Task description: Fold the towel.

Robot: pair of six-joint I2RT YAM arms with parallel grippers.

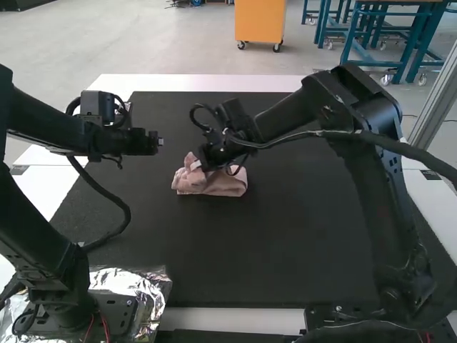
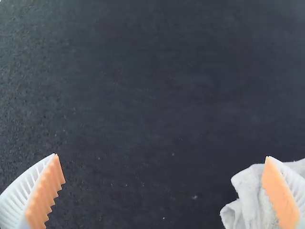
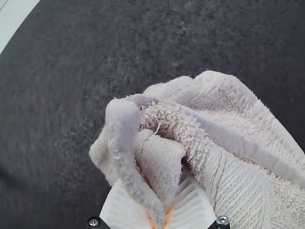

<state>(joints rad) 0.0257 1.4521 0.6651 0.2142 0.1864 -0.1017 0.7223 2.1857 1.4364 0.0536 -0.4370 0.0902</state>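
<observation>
The pink towel (image 1: 221,184) lies bunched near the middle of the dark mat. My right gripper (image 1: 203,163) is over the towel's left end. In the right wrist view, the right gripper (image 3: 161,214) is shut on a pinched fold of the towel (image 3: 238,148), which is crumpled in layers. My left gripper (image 1: 158,141) is above the mat, to the left of the towel. In the left wrist view, the left gripper (image 2: 163,167) is open with nothing between its fingers, and part of the towel (image 2: 248,191) shows behind one of them.
The dark mat (image 1: 285,243) covers most of the white table (image 1: 235,319). Crumpled foil (image 1: 132,280) surrounds the left arm's base. The right arm reaches across the mat's back half, and a cable loops beside the left arm.
</observation>
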